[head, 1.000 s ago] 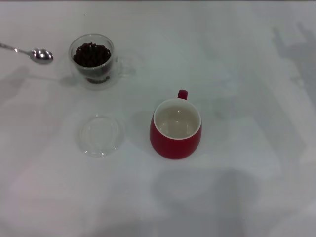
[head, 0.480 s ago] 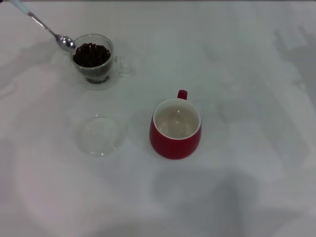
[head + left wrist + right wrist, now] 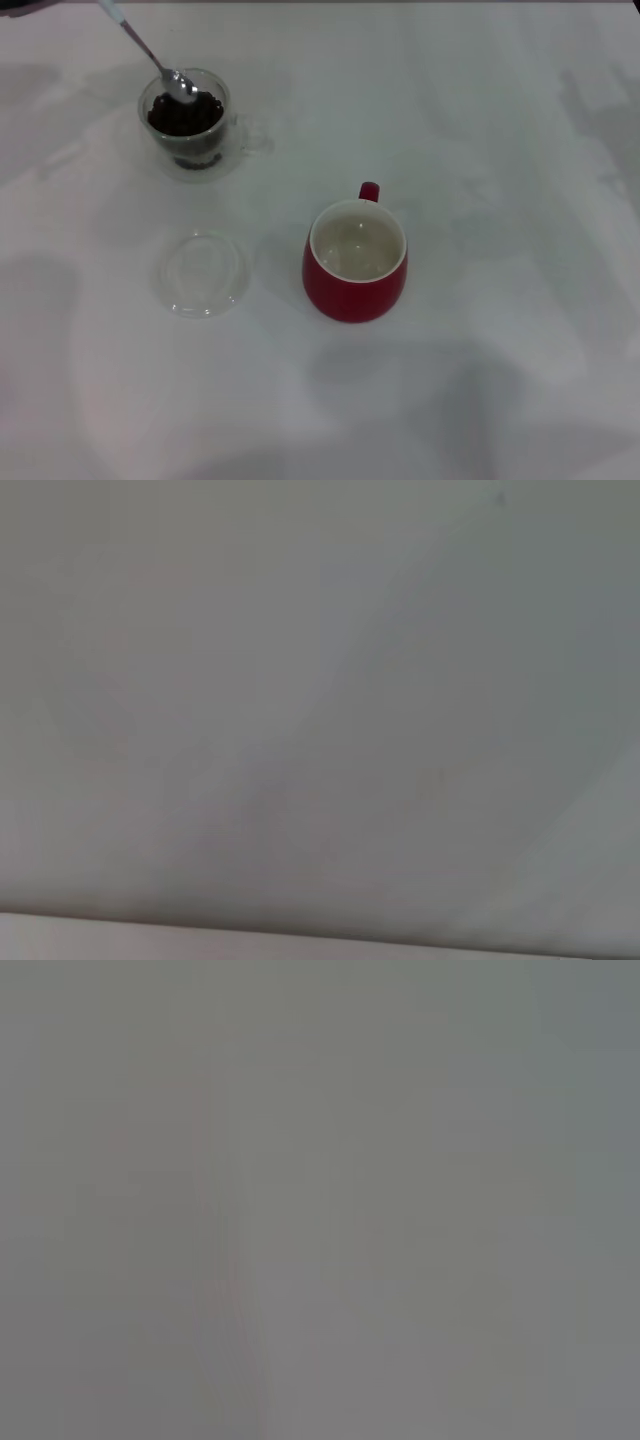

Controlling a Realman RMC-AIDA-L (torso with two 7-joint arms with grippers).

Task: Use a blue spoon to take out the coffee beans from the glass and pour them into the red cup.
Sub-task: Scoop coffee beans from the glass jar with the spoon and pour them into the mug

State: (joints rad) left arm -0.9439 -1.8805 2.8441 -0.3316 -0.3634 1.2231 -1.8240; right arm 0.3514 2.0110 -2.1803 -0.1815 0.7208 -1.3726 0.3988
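The blue spoon (image 3: 160, 62) was seen tilted, its shiny bowl held above the dark coffee beans (image 3: 185, 115) inside the glass (image 3: 190, 122). Its handle ran up and away from the glass, out of view. Neither end effector was shown, so grip state could not be told.

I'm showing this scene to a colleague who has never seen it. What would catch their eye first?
Probably the red cup, the one strong colour on the white table, standing near the middle with its cream inside bare. Next, at far left, the glass of dark coffee beans, with the blue spoon slanting down from the top edge so its bowl is above the beans. A flat clear dish lies left of the cup.
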